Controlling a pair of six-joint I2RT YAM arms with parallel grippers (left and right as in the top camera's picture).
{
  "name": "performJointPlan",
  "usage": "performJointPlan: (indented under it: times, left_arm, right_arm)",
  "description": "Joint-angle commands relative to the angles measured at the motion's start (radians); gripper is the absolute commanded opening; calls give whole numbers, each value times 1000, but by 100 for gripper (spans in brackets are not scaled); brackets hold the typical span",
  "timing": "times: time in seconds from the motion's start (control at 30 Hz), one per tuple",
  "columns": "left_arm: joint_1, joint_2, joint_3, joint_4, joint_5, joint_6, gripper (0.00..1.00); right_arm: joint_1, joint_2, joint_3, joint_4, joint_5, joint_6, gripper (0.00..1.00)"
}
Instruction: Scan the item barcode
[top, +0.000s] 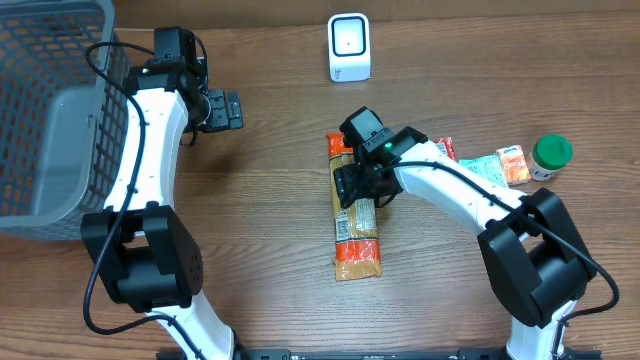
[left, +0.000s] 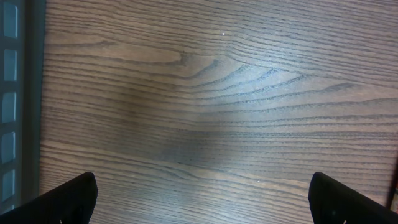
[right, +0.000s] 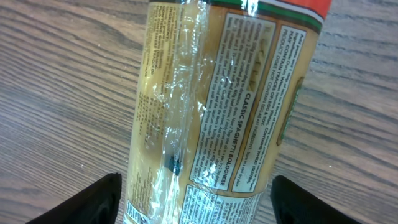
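Right end effector (right: 196, 198) fingers apart, straddling spaghetti packet (right: 217, 93) lying on bench (right: 56, 74); fingertips cut off by frame, contact unclear. Barcode not discernible. Left end effector (left: 202, 198) wide apart over bench, beside basket (left: 12, 93).

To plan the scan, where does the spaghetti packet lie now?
Overhead, the spaghetti packet lies flat mid-table under the right gripper, with the white scanner beyond it.

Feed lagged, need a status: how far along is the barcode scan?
Done: no scan I can confirm. In hand: right gripper open, astride the spaghetti pack lying flat on the table. To do: gripping it, presenting it to the white scanner. Left gripper open, elsewhere.
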Motion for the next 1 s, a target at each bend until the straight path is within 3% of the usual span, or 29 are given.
performJointPlan:
  times: [0.0,0.13,0.43,0.67,0.97]
  left_arm:
    - [0,-6,-5,1,-9,11,100]
    - [0,-6,-5,1,-9,11,100]
    - [0,-6,-5,1,-9,11,100]
    - [0,-6,-5,1,-9,11,100]
    - [0,-6,-5,1,-9,11,100]
  right_arm:
    - [-2,24,-1,6,-20,-4,79]
    - [-2,67,-1,24,-90,-4,78]
    - [-2,108,-4,35,-96,-12,62]
    - [-3,90,-4,40,-96,-31,63]
    - [-3,-15,-4,41,-10,-41,76]
